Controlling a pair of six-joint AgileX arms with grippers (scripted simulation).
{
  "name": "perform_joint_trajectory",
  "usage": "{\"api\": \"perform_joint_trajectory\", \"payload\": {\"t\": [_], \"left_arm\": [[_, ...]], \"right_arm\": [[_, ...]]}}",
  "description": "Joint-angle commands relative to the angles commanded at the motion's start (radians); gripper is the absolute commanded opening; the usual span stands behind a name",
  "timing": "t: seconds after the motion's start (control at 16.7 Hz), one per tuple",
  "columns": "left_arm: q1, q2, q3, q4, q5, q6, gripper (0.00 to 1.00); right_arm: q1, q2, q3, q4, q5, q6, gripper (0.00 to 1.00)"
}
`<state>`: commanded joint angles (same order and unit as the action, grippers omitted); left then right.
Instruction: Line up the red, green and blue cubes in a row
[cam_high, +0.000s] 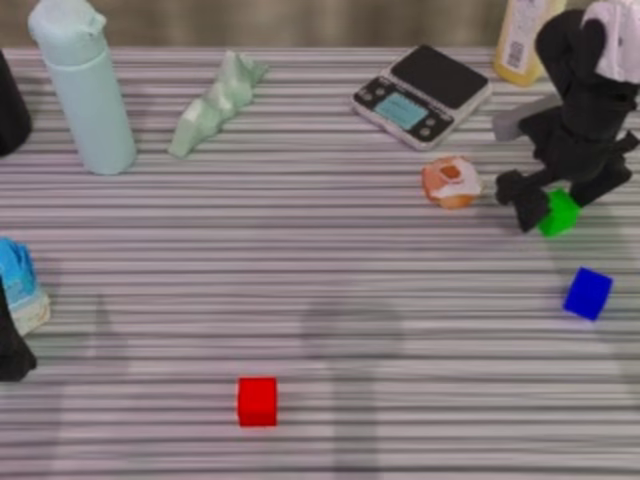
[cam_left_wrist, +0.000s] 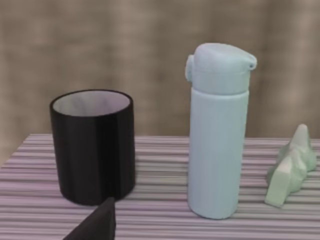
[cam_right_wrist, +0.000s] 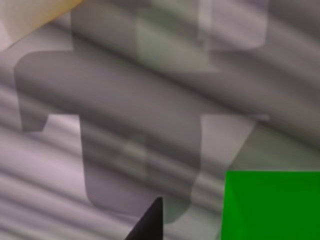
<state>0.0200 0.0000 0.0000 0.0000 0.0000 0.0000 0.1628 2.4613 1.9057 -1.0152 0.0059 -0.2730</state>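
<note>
Worktop (cam_high: 330, 250) centre is open, wide lane between red cube (cam_high: 257, 401) and blue cube (cam_high: 587, 293). Right side tight: right claw (cam_high: 545, 200) at green cube (cam_high: 559, 212), orange-white food piece (cam_high: 451, 181) just beside, scale (cam_high: 422, 94) behind. Bottle (cam_high: 83, 90) and crumpled wrapper (cam_high: 215, 103) block far left.

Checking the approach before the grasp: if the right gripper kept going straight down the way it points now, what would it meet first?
Most likely the green cube: the right gripper hangs right over it with fingers apart. The cube fills one corner of the right wrist view, so contact may be off-centre; height is unclear.
</note>
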Motion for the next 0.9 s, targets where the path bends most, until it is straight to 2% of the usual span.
{"api": "perform_joint_trajectory", "payload": {"t": [0.3, 0.9], "left_arm": [[0.0, 0.0, 0.0, 0.0, 0.0, 0.0, 1.0], [0.0, 0.0, 0.0, 0.0, 0.0, 0.0, 1.0]], "right_arm": [[0.0, 0.0, 0.0, 0.0, 0.0, 0.0, 0.02], [-0.002, -0.019, 0.006, -0.009, -0.004, 0.003, 0.0]]}}
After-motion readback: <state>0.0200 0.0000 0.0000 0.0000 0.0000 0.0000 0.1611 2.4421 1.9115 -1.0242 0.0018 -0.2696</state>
